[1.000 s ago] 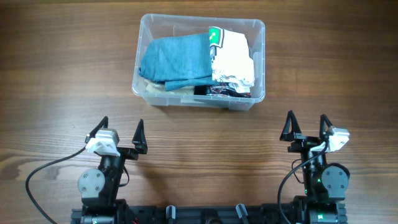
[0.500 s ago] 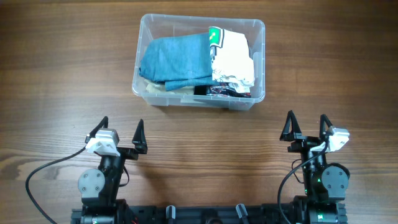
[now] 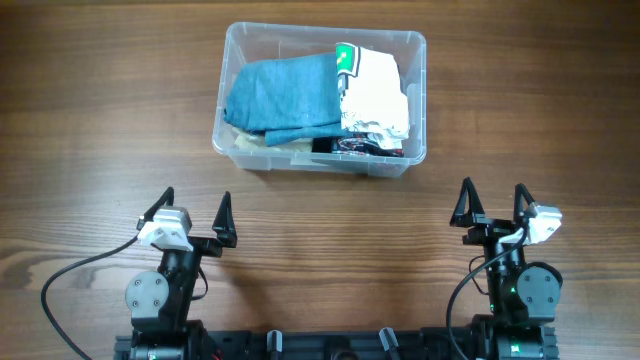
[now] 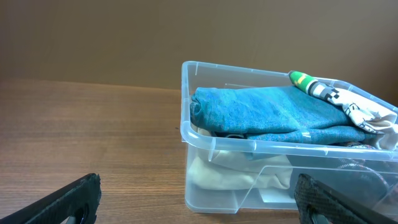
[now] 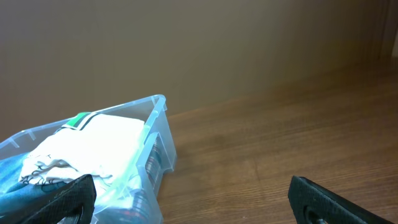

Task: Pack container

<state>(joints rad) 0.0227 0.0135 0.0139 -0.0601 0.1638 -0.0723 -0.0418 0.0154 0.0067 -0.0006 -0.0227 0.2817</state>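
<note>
The clear plastic container (image 3: 418, 52) stands at the far middle of the wooden table. It holds a folded blue cloth (image 3: 282, 97), a white garment with a green trim (image 3: 376, 92) and pale and dark items beneath. It also shows in the left wrist view (image 4: 186, 99) and the right wrist view (image 5: 157, 134). My left gripper (image 3: 192, 216) is open and empty near the front left. My right gripper (image 3: 492, 205) is open and empty near the front right. Both are well short of the container.
Bare wooden table (image 3: 90, 130) surrounds the container on all sides. A black cable (image 3: 70, 272) runs from the left arm's base at the front edge.
</note>
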